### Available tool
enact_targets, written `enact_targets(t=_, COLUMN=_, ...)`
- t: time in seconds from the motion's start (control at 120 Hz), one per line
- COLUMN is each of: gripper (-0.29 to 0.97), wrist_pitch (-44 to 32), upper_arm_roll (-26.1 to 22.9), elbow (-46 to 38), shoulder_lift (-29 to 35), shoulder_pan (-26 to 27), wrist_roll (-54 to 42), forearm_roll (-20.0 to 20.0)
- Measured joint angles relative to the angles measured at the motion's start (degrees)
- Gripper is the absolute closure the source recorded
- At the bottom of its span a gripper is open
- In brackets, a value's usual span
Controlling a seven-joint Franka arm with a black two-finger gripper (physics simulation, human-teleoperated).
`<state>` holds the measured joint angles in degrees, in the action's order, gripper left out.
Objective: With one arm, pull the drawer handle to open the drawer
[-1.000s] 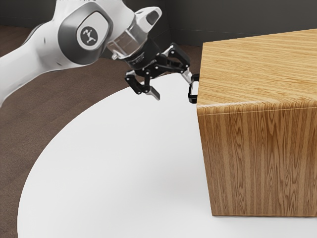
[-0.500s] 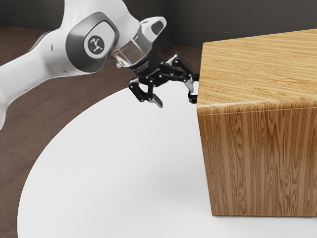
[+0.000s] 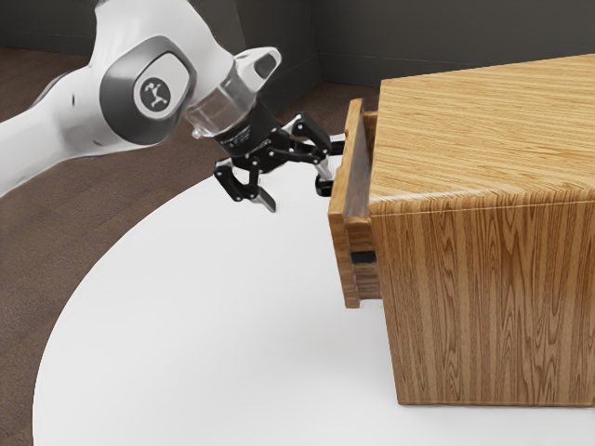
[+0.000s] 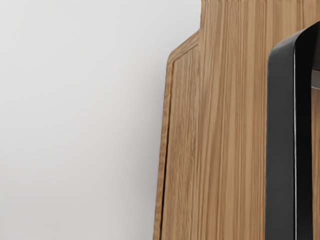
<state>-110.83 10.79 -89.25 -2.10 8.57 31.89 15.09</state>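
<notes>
**Operator:** Report the status of the arm and the hand.

**Technician:** The arm (image 3: 139, 93) enters the exterior view from 10 o'clock. The hand (image 3: 296, 189) sits above the white worktop (image 3: 186, 325). Its fingers are spread wide and are not clamped on anything (one points free toward 5 o'clock, the other reaches toward 3 o'clock, at the drawer handle). Contact between that finger and the handle cannot be confirmed.

**Operator:** Where is the drawer handle?

**Technician:** The drawer handle (image 4: 285, 150) is a black bar on the outer face of the drawer front, directly at 3 o'clock from the hand. In the wrist view it stands close up against the wood grain of the front panel.

**Operator:** And the drawer itself?

**Technician:** The drawer (image 3: 351, 209) is partly pulled out. Its front panel stands clear of the cabinet (image 3: 483, 242) toward 9 o'clock, and the drawer's side is visible in the gap. The drawer sits at the top of the cabinet face. The cabinet rests on the worktop at 3 o'clock in the exterior view.
</notes>
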Motion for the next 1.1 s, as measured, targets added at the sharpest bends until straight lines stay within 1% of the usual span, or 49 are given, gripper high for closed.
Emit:
enact_targets(t=0.317, gripper=0.00, wrist_pitch=0.0, upper_arm_roll=3.6, elbow=-5.0, shoulder_lift=4.4, shoulder_pan=0.6, wrist_roll=-0.1, forearm_roll=0.0)
enact_targets(t=0.492, gripper=0.00, wrist_pitch=0.0, upper_arm_roll=5.4, elbow=-6.9, shoulder_lift=6.3, shoulder_pan=0.2, wrist_roll=-0.1, forearm_roll=0.0)
enact_targets(t=0.658, gripper=0.00, wrist_pitch=0.1, upper_arm_roll=5.7, elbow=-8.7, shoulder_lift=8.2, shoulder_pan=-0.9, wrist_roll=-0.1, forearm_roll=-0.2)
enact_targets(t=0.825, gripper=0.00, wrist_pitch=0.1, upper_arm_roll=8.3, elbow=-10.7, shoulder_lift=9.8, shoulder_pan=-0.2, wrist_roll=-0.2, forearm_roll=-0.5)
enact_targets(t=0.95, gripper=0.00, wrist_pitch=0.1, upper_arm_roll=9.3, elbow=-11.7, shoulder_lift=10.6, shoulder_pan=-0.5, wrist_roll=-0.2, forearm_roll=-0.7)
enact_targets(t=1.1, gripper=0.00, wrist_pitch=0.4, upper_arm_roll=10.7, elbow=-13.6, shoulder_lift=13.0, shoulder_pan=-0.6, wrist_roll=-0.2, forearm_roll=-1.1)
